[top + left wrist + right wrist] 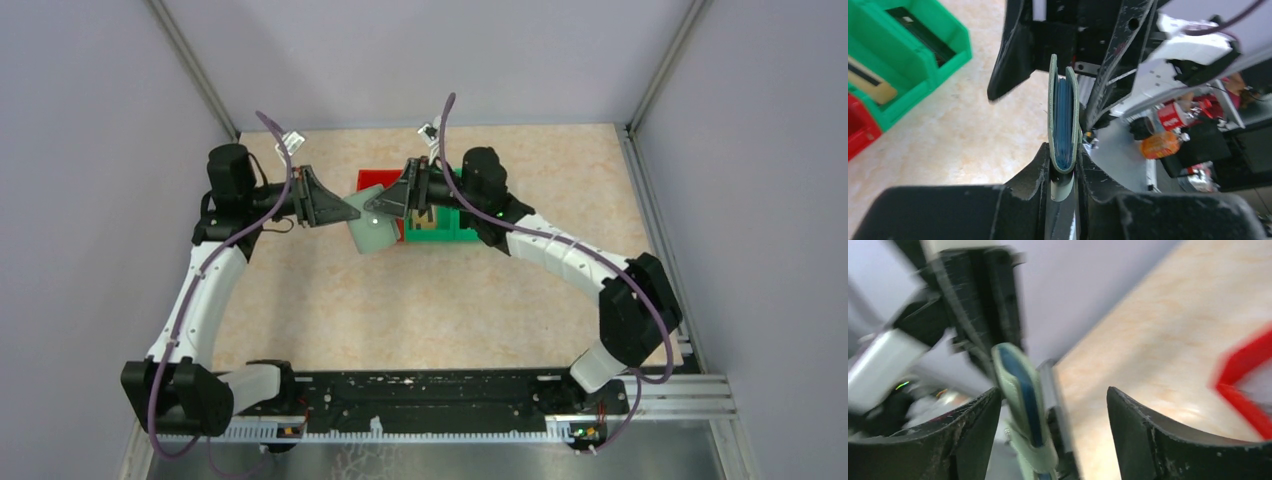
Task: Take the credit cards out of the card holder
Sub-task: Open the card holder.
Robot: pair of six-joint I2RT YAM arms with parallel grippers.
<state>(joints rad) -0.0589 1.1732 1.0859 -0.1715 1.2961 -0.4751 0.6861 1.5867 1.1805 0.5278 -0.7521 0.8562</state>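
My left claw (1064, 176) clenched on card holder (1053, 115) edge; right claw (1053, 392) released, holder between jaws. Regrasp step, I judge; next, pry holder open.

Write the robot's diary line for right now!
left gripper: shut on card holder | right gripper: open, close by card holder | card holder: folded, held in air
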